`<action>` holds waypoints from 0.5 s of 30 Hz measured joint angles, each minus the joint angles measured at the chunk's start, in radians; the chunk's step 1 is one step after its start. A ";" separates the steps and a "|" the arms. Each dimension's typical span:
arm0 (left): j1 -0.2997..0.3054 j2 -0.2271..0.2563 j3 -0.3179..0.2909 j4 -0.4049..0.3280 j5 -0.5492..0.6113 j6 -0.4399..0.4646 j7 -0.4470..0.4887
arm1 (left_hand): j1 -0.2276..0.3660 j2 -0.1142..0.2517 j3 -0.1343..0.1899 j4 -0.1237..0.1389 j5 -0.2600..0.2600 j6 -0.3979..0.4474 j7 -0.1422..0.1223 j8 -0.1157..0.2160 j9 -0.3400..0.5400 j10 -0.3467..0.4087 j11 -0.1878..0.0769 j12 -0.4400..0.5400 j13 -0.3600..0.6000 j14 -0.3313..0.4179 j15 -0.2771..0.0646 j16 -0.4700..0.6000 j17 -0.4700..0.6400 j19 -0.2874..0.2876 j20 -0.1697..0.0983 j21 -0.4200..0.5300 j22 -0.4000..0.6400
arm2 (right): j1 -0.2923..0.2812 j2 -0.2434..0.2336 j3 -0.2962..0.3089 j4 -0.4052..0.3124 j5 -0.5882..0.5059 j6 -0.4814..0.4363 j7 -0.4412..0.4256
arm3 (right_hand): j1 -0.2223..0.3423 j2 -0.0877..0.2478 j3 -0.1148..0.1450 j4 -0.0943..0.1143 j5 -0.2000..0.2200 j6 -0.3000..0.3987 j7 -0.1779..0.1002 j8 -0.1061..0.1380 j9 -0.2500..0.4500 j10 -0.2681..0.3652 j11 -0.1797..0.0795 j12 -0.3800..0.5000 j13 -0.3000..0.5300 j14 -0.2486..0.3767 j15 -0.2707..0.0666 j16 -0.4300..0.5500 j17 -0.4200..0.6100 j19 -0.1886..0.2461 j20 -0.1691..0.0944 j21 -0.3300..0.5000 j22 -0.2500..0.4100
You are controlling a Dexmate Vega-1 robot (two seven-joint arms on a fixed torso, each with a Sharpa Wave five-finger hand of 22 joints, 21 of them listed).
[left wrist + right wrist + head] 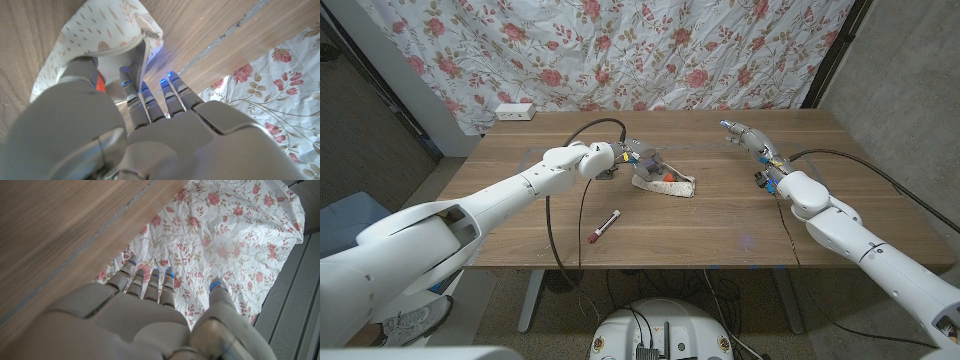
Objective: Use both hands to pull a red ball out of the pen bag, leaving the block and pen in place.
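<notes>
Reaching into the mouth of the pen bag (665, 183), the left hand (638, 156) has its fingers (131, 95) at the open edge of the cloth, probably to hold the bag steady or to spread it. Whether it really grips the cloth I cannot tell, because the thumb hides the contact. The red ball (668, 177) lies inside the bag, near the middle of the worktop (720, 230); a bit of red shows beside the thumb in the left wrist view. The right hand (748, 139) is well apart from the bag, over the far side of the worktop, fingers (152, 287) straight and apart, holding nothing. I judge it must come over to help. A pen (603, 226) lies on the worktop in front of the bag, outside it.
</notes>
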 measured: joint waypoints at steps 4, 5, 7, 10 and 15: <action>0.010 0.002 -0.005 -0.005 -0.006 0.003 0.009 | -0.004 0.004 0.000 0.000 0.000 0.000 0.000 0.000 0.000 0.000 0.000 0.000 0.000 0.000 0.000 0.000 0.000 0.000 0.000 0.000 0.000 | 0.005 -0.007 -0.006 -0.010 -0.025 -0.005 -0.005 | 0.017 -0.017 0.003 -0.003 -0.005 0.011 -0.004 0.007 0.002 0.005 -0.005 0.000 0.000 0.000 0.000 0.000 -0.002 0.000 0.000 0.000 0.000; 0.011 0.002 -0.005 -0.005 -0.007 0.003 0.010 | -0.004 0.004 -0.002 -0.001 0.000 0.000 0.000 0.000 0.000 0.000 0.000 0.000 0.000 0.000 0.000 0.000 0.000 0.000 0.000 0.000 0.000 | 0.006 -0.008 -0.007 -0.011 -0.028 -0.007 -0.005 | 0.024 -0.024 0.003 -0.003 -0.005 0.017 -0.005 0.010 0.002 0.005 -0.005 0.000 0.000 0.000 0.000 0.000 -0.004 0.000 0.000 0.000 0.000; 0.017 0.004 -0.009 -0.008 -0.009 0.006 0.013 | -0.011 0.003 -0.007 0.001 0.000 0.000 0.000 0.000 0.000 -0.007 -0.001 0.000 0.000 -0.004 0.004 0.000 0.000 -0.004 0.000 0.000 0.000 | 0.008 -0.012 -0.009 -0.016 -0.044 -0.019 -0.008 | 0.040 -0.040 0.006 -0.006 -0.005 0.025 -0.011 0.012 0.002 0.005 -0.005 0.000 0.000 0.004 0.004 0.000 -0.008 0.000 0.000 0.000 0.000; 0.025 0.006 -0.015 -0.011 -0.017 0.013 0.022 | -0.014 0.006 -0.007 0.001 0.000 0.000 0.000 0.000 0.000 -0.009 0.002 0.000 0.000 -0.004 0.004 0.000 0.000 -0.009 -0.002 0.000 0.000 | 0.014 -0.023 -0.017 -0.036 -0.069 -0.044 -0.012 | 0.054 -0.054 0.007 -0.007 -0.005 0.032 -0.018 0.014 0.002 0.005 -0.005 0.000 0.000 0.007 0.007 0.004 -0.010 0.000 0.000 0.000 0.000; 0.036 0.008 -0.022 -0.014 -0.030 0.023 0.033 | -0.014 0.006 -0.007 0.001 0.000 -0.005 0.005 0.000 0.000 -0.012 -0.001 0.000 0.000 -0.013 0.002 0.000 0.000 -0.014 0.004 0.000 0.000 | 0.022 -0.039 -0.029 -0.065 -0.111 -0.085 -0.020 | 0.080 -0.059 0.007 -0.007 -0.005 0.045 -0.031 0.018 0.002 0.005 -0.005 0.000 0.000 0.007 0.007 0.004 -0.015 0.004 0.004 0.000 0.000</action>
